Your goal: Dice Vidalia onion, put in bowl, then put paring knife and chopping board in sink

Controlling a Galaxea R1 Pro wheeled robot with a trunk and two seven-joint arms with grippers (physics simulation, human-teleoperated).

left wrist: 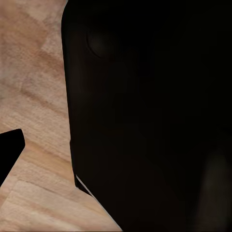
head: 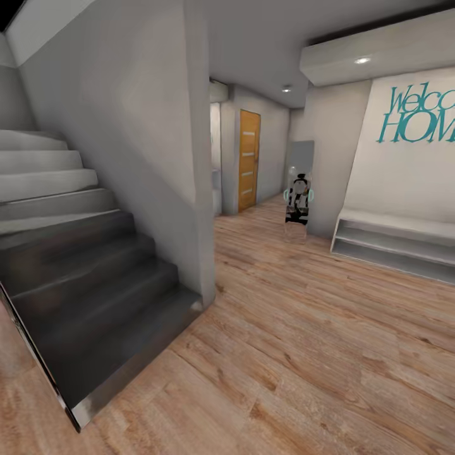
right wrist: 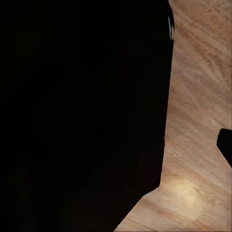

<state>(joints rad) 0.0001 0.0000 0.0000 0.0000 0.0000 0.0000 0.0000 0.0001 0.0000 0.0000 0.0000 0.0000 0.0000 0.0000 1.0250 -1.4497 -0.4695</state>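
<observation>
I am in a hallway, and the sink, chopping board, paring knife, bowl, countertop and onion are all out of view. The left wrist view has a large black part of my own body [left wrist: 145, 116] close to the camera over the wooden floor [left wrist: 34, 96], with a small black tip [left wrist: 8, 152] at the picture's edge. Likewise, the right wrist view holds a black mass [right wrist: 82, 111] above the floor [right wrist: 198, 121], with a dark tip [right wrist: 226, 145] at the edge. Neither wrist view lets me read how the jaws stand.
A grey staircase [head: 76, 253] rises at the left behind a wall corner [head: 205, 278]. Wooden floor [head: 303, 341] runs ahead to an orange door [head: 249, 159]. A mirror [head: 297, 189] reflects my body. A low white shelf [head: 398, 243] stands at the right under teal lettering [head: 420, 114].
</observation>
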